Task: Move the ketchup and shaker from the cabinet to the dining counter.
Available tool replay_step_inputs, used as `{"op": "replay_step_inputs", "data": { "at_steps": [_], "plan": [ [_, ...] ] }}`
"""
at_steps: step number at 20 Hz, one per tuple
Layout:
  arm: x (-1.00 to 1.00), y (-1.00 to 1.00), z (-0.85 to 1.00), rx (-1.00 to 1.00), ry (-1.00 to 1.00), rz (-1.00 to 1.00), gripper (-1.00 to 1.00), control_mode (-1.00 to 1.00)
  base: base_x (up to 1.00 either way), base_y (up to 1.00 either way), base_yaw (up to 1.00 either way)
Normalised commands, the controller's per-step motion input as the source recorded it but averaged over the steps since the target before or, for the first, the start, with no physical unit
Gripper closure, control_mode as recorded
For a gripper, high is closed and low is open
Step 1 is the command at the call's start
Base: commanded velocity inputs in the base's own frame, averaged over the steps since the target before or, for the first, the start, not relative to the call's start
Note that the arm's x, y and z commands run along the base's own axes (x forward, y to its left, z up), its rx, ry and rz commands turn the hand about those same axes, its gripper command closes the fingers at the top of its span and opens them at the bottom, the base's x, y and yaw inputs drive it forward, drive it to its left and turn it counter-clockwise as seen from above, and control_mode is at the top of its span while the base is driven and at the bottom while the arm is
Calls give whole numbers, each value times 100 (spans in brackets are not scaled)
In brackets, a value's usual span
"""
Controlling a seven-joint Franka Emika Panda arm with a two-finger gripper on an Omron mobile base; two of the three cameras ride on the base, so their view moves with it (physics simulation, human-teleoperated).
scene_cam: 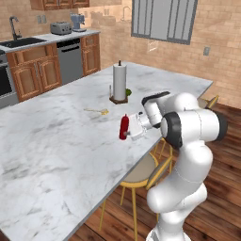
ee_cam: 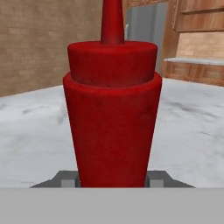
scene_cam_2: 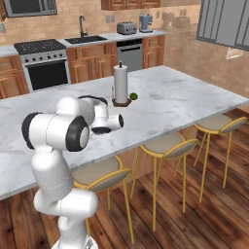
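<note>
The ketchup (scene_cam: pixel 124 127) is a slim red bottle, upright, with its nozzle up. My gripper (scene_cam: pixel 130 129) is shut on it from the side, over the near edge of the dining counter (scene_cam: pixel 56 150). In the hand view the ketchup (ee_cam: pixel 112 118) stands close up, my gripper (ee_cam: pixel 112 181) has a dark tip at each side of its base, and the marble dining counter (ee_cam: pixel 35 131) lies behind. I cannot tell whether the bottle's base touches the marble. The shaker is out of view. Reddish-brown wall cabinets (scene_cam: pixel 59 4) hang over the back counter; which one is the task's cabinet I cannot tell.
A paper towel roll (scene_cam: pixel 119 82) stands mid-counter with a small green fruit (scene_cam: pixel 128 92) beside it, and a yellow utensil (scene_cam: pixel 99 111) lies to its left. Yellow-legged stools (scene_cam_2: pixel 165 143) line the near edge of the counter. The sink, stove and toaster sit along the back wall.
</note>
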Motion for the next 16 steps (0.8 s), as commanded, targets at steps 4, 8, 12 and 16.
{"op": "replay_step_inputs", "data": {
  "at_steps": [4,8,12,16],
  "plan": [
    [31,3,-29,-2,0,-3,100,-100,0,0,0],
    [31,0,-28,0,0,0,100,-100,0,0,0],
    [25,0,-30,-2,0,0,100,-100,0,0,0],
    [15,0,-19,-2,0,0,100,-100,0,0,0]
  ]
}}
